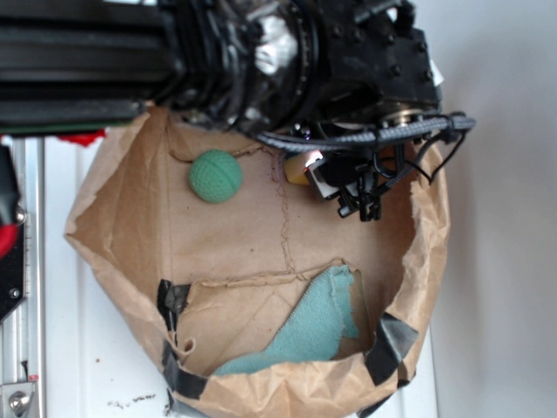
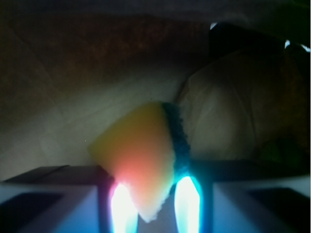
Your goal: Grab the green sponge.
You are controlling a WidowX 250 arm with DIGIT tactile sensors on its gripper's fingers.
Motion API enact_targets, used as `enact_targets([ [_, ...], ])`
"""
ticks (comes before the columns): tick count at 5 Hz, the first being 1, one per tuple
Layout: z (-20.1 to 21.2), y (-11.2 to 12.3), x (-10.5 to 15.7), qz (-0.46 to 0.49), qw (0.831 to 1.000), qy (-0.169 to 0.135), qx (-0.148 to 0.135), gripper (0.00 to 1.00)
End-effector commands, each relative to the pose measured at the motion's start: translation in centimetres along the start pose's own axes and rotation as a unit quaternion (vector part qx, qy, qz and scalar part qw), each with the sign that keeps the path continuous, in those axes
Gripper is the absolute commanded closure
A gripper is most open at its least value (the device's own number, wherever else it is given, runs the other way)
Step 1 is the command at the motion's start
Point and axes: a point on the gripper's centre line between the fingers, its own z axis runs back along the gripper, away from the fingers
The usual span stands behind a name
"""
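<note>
Small yellow foam block sponge with dark green scrub side [image 2: 146, 160] wedged between jaws, bottom middle of wrist view, tilted corner-down; jaws pinching it.

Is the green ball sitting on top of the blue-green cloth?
No, the green ball lies on bare brown paper near the top of the paper bag, well apart from the teal cloth at the bottom.

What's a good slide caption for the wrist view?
Gripper closed on the yellow foam sponge with dark green scouring layer, inside the brown paper bag.
</note>
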Motion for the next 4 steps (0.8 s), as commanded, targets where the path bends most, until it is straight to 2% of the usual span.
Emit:
enact_targets([
  [1, 3.2, 0.0, 0.3, -0.022, 1.000, -0.012, -0.005, 1.00],
  [3, 7.5, -0.4, -2.0, -0.021, 0.999, 0.017, 0.038, 1.00],
  [4, 8.0, -0.3, -2.4, -0.027, 0.999, 0.018, 0.035, 1.00],
])
